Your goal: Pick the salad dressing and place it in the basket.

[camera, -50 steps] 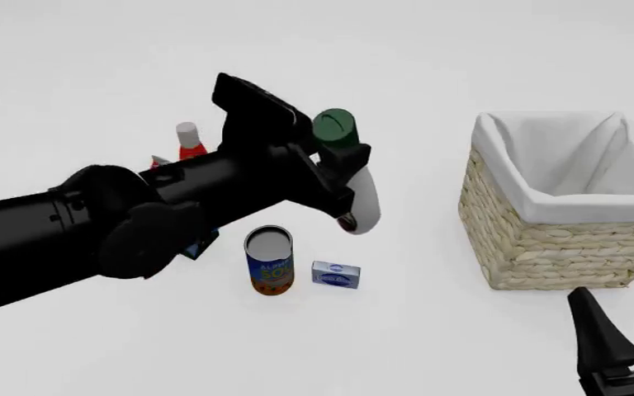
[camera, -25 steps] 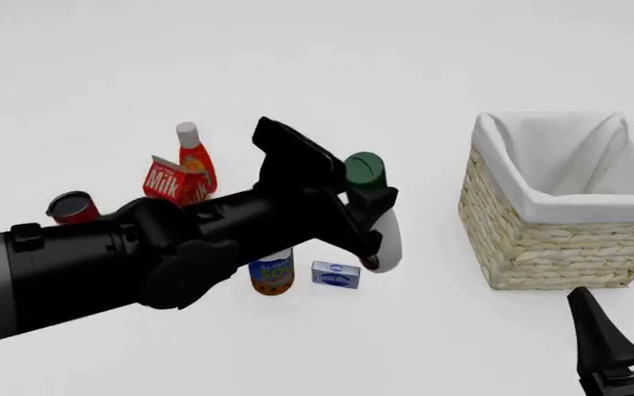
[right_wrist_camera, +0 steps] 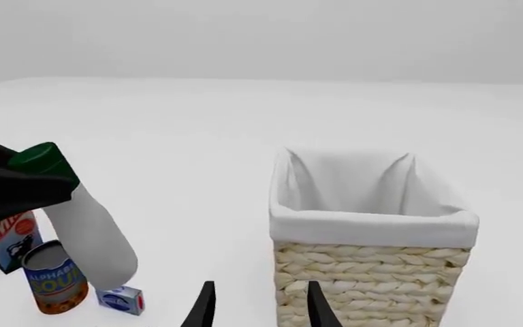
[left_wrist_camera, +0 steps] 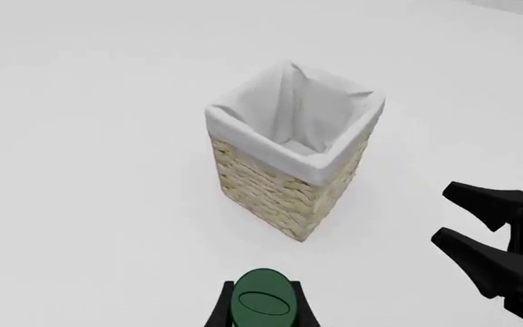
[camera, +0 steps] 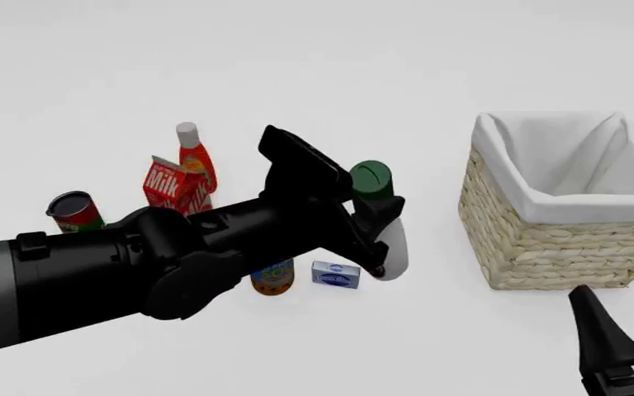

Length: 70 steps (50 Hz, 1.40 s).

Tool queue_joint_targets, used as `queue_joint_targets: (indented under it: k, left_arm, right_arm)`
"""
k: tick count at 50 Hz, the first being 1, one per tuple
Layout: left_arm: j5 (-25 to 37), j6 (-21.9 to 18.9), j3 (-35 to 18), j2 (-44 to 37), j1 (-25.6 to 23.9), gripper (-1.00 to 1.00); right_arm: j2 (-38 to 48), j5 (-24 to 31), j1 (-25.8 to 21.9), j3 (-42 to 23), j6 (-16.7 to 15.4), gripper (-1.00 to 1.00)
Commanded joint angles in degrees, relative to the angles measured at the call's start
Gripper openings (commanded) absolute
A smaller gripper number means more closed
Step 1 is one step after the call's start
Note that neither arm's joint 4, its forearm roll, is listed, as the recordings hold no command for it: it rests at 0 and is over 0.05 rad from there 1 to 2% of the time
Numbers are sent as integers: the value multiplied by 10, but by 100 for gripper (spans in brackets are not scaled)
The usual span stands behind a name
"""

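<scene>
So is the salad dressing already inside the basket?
No: in the front view the salad dressing hangs in the left gripper, apart from the basket.

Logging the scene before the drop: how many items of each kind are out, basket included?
Bottles: 2, salad dressing, red-orange bottle
Cans: 2, soup can, red can
Cartons: 1, milk carton
Small boxes: 1, blue box
Baskets: 1, basket
Total: 7

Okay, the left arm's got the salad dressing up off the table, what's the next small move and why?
Probably hold it nearly still for the right gripper to take: the left gripper holds the salad dressing lifted, tilted, and short of the basket, whose open top lies to the right.
</scene>
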<state>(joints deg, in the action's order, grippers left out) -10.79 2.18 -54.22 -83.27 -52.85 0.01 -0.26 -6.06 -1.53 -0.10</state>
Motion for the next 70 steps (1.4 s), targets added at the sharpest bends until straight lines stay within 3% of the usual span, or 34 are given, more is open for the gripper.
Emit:
queue_joint_targets:
  k: [1,10,16,31,32,70]
  left_arm:
    - [-4,-7,-3,3,0,-100]
    - [-8,-5,-2,0,0,-100]
    - [-6,-6,-2,2,-3,-100]
    - [-4,-5,0,4,-4,-100]
    - [-5,-7,0,4,-5,-100]
    - [6,-11,-5,14,-23,-100]
  right_arm:
    - [0,41,-27,-39,-46,100]
    - [0,124,-77,-97,-104,100]
    - [1,171,-103,-135,-113,100]
    - [129,151,-171,-192,-137,100]
    - [138,149,-172,-197,-149,100]
    - [313,110,-271,-267,-115,100]
